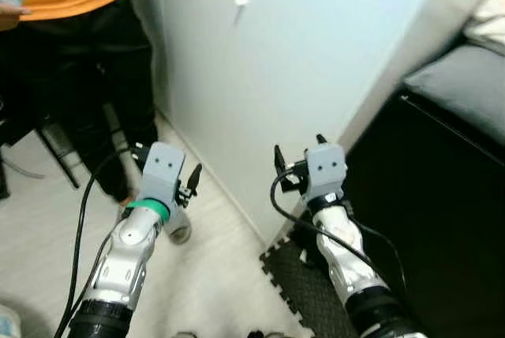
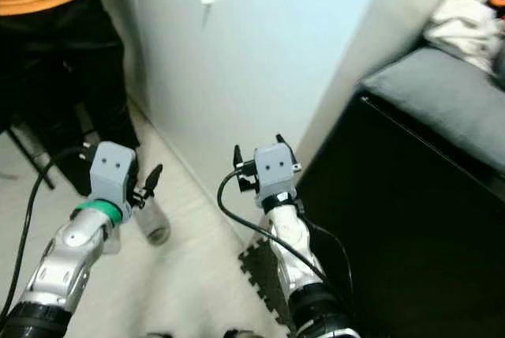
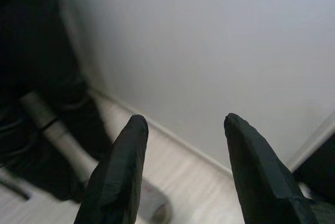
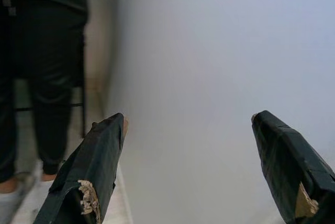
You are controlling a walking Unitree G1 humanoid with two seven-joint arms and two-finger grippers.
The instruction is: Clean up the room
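No text, label, brand, number or sign can be read anywhere in these pictures.

Both silver arms raised forward, left end effector (image 3: 180, 169) and right end effector (image 4: 191, 169) spread wide, empty
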